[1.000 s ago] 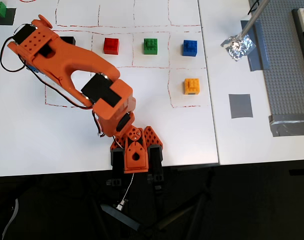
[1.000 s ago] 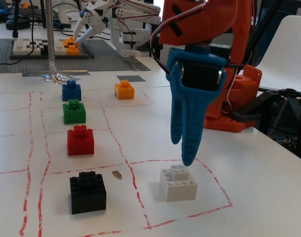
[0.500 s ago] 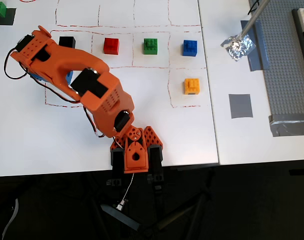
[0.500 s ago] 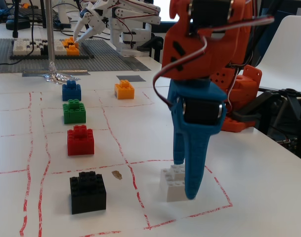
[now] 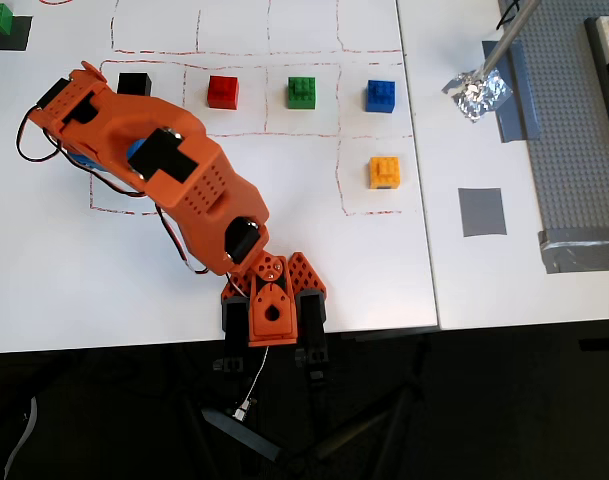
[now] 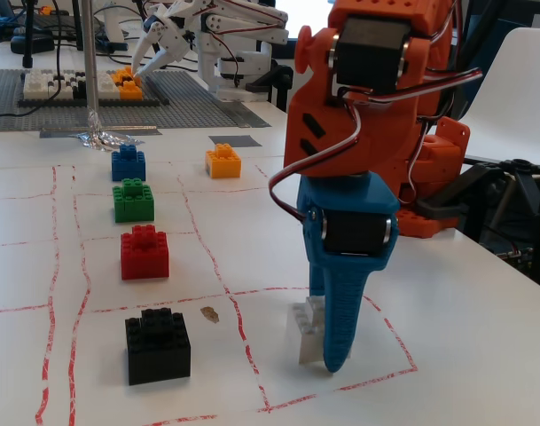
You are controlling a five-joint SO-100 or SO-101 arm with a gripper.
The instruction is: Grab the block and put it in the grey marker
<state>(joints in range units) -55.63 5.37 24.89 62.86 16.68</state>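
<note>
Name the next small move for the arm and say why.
Probably close the gripper on the block: in the fixed view the blue fingers sit down at the table against the white brick, which still rests in its red-lined square, far from the grey marker.

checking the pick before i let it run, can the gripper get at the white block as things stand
Probably yes. In the fixed view the gripper is already down at the white block, its blue finger right against it, and no other brick stands close. The overhead view hides the block under the arm.
</note>
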